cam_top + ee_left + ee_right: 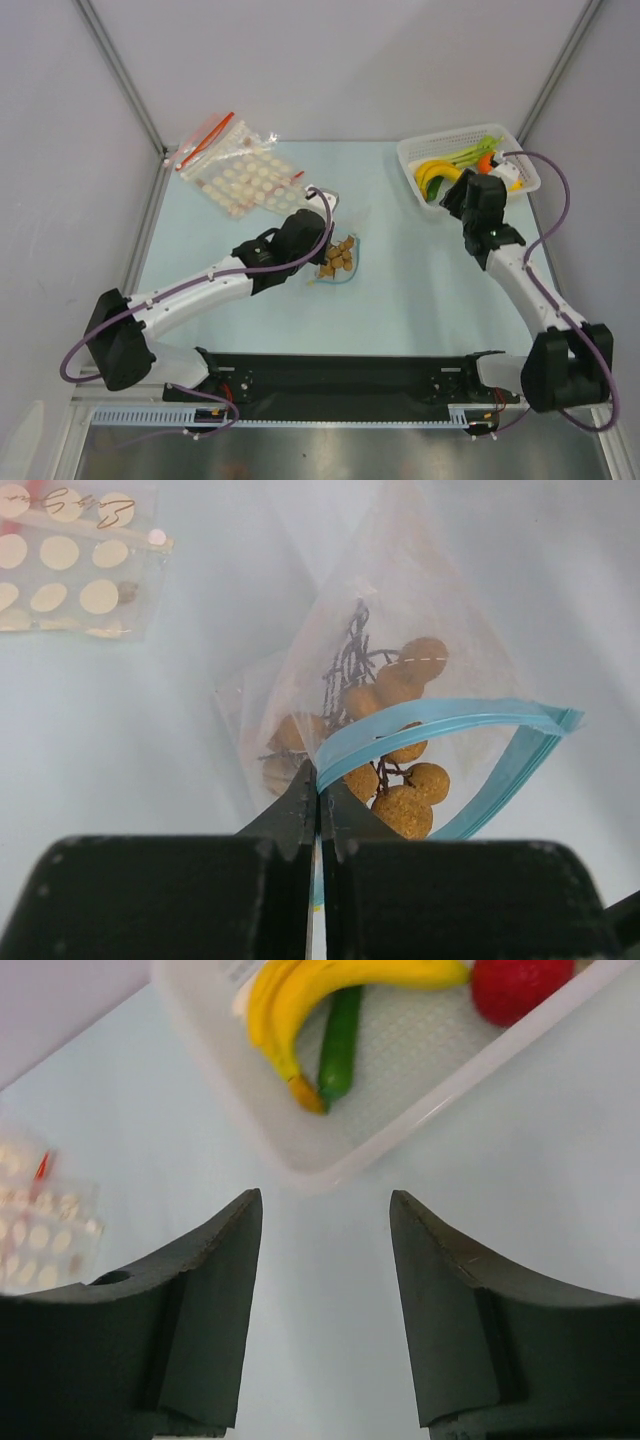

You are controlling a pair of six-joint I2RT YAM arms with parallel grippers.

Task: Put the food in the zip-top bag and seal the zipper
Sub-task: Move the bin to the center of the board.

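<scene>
Left gripper (320,805) pinches shut on the blue-teal zipper (430,723) of the zip-top bag (420,600), which holds the tan-brown fruits (405,810) at mid-table. Right gripper (325,1240) hovers with jaws parted and empty; at its 12 o'clock a white basket (435,1112) holds a red round fruit (520,985).

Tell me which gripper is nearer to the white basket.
Right. The right gripper sits open just short of the white basket; the left gripper is far off at mid-table, shut on the zipper of the zip-top bag.
</scene>
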